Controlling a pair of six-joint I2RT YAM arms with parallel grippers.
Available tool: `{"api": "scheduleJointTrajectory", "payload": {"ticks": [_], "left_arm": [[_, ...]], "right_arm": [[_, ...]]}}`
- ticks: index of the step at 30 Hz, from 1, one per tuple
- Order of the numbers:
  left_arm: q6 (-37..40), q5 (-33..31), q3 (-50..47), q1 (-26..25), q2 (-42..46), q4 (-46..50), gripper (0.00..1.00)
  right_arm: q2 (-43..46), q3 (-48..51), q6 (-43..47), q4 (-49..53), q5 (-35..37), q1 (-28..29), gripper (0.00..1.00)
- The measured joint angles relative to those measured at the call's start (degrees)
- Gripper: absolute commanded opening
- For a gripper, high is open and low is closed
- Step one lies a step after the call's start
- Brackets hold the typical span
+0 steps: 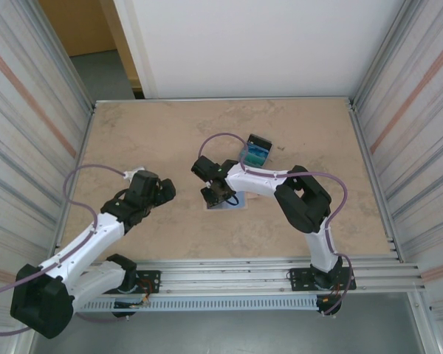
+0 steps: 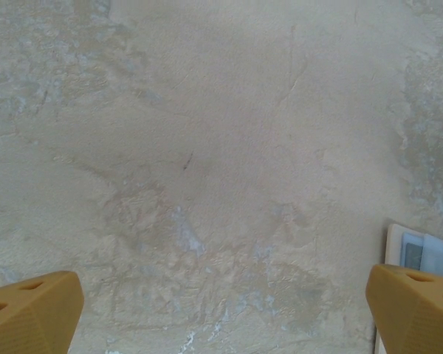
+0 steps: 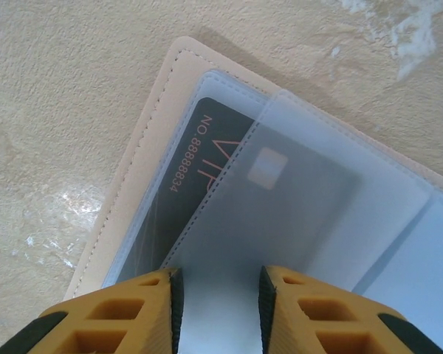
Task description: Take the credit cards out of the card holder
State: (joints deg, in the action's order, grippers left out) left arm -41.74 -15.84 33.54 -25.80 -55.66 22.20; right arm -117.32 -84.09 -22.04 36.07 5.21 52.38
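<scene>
Card holder lies open and flat mid-table, directly under the right gripper. Its jaws are narrow with a slim gap and nothing visibly pinched. 1 dark card sits in a clear sleeve just ahead of the fingertips, printed edge slanting away up-frame, so its long axis likely runs roughly fore-aft from that gripper. Left gripper hovers wide open over bare table with the holder just beside its right finger, so the right arm is nearer.
</scene>
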Motion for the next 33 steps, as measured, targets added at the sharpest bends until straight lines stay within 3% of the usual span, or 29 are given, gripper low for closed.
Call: {"api": "scheduleJointTrajectory", "payload": {"ticks": [6,25,33], "left_arm": [[0.52,0.81,0.11,0.00,-0.57,-0.17,0.99],[1.88,2.58,2.69,-1.70,-5.38,-1.97,0.99],[1.92,2.51,2.95,-3.06,-5.99,-2.40,0.99]], "right_arm": [[0.00,0.00,0.00,0.00,0.63,0.00,0.33],[0.68,1.03,-0.35,-0.44,1.42,-1.44,0.02],[2.93,3.72,-0.94,-1.49,0.76,-1.79,0.02]]}}
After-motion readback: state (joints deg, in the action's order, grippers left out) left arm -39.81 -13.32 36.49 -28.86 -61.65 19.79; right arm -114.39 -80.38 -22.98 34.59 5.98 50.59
